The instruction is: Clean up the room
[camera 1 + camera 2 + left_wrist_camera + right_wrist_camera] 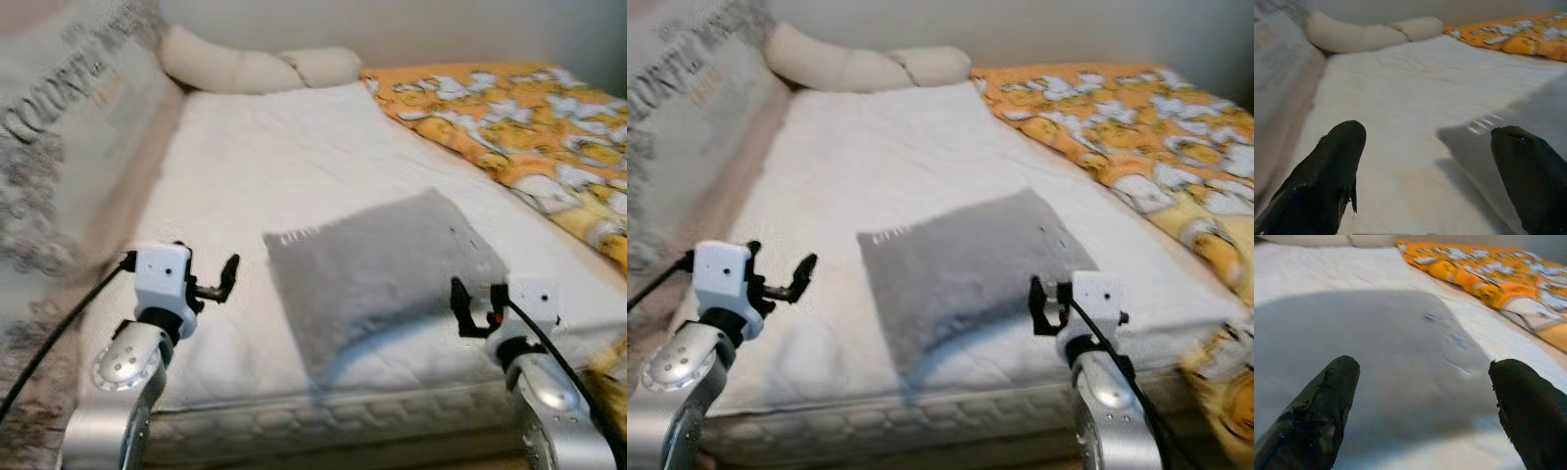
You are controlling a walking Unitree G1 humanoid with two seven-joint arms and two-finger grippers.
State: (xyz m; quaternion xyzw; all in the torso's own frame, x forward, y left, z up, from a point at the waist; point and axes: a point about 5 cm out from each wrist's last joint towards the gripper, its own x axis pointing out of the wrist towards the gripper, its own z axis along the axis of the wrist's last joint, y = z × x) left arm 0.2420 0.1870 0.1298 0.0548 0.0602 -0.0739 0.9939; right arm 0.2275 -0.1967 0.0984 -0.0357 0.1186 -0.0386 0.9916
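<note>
A grey pillow (377, 269) lies flat on the white mattress (274, 166), near the front edge. My left gripper (223, 282) hovers over the mattress just left of the pillow, fingers open with nothing between them; in the left wrist view the open left gripper (1426, 129) looks across the sheet at the pillow's edge (1518, 112). My right gripper (478, 299) stands open at the pillow's front right corner. The right wrist view has the pillow (1366, 342) between the spread fingers of the right gripper (1425, 363).
An orange patterned blanket (509, 117) covers the bed's right side and hangs over the right edge. A cream braided bolster (255, 69) lies along the head. A padded patterned side panel (59, 147) rises on the left.
</note>
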